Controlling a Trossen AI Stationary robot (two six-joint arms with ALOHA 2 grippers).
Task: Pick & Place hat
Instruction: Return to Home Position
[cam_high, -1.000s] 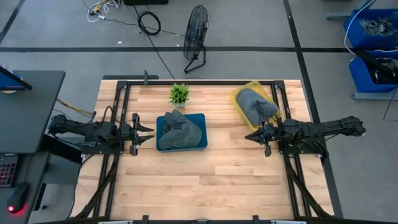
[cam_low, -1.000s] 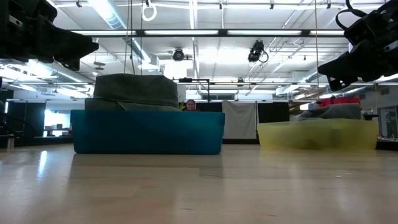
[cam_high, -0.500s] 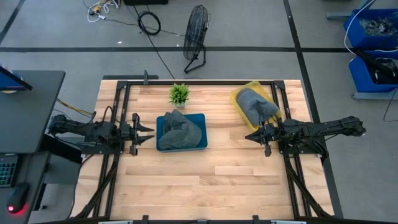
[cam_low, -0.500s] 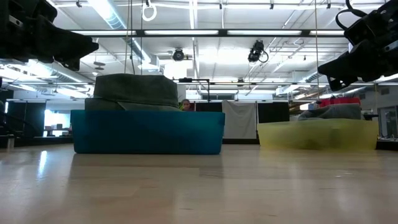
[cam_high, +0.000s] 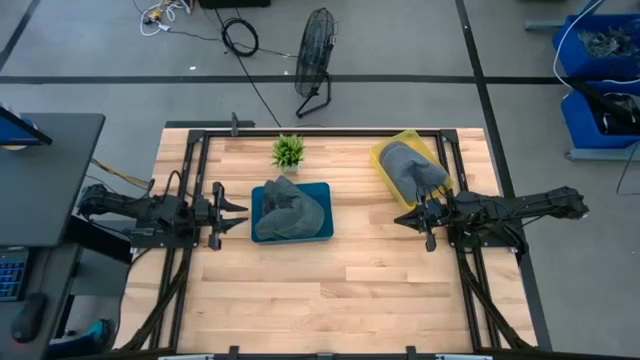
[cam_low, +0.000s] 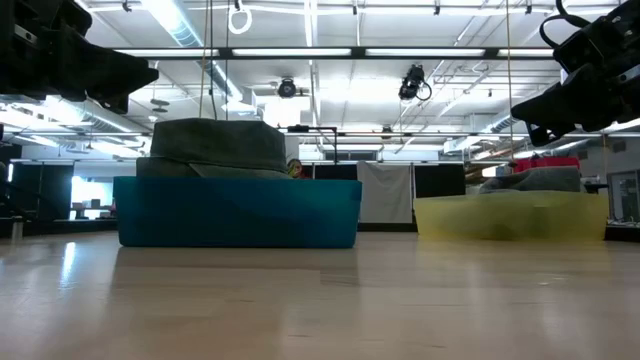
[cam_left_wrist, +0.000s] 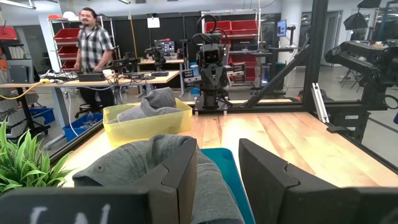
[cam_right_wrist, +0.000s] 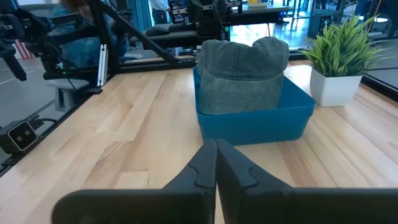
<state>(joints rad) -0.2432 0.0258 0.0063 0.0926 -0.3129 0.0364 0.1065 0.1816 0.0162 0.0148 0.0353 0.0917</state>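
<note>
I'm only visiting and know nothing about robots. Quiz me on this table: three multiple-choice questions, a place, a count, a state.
1. Where is the potted plant? A) on the floor B) inside a bin C) on the table near the blue bin
2. How many bins sit on the table? A) one B) two C) four
3. Of the left gripper and right gripper, which is shut? A) right B) left C) both
Answers: C, it stands on the wood beside that bin; B, the blue one and a yellow bin; A, its fingers meet while the left's stand apart.
</note>
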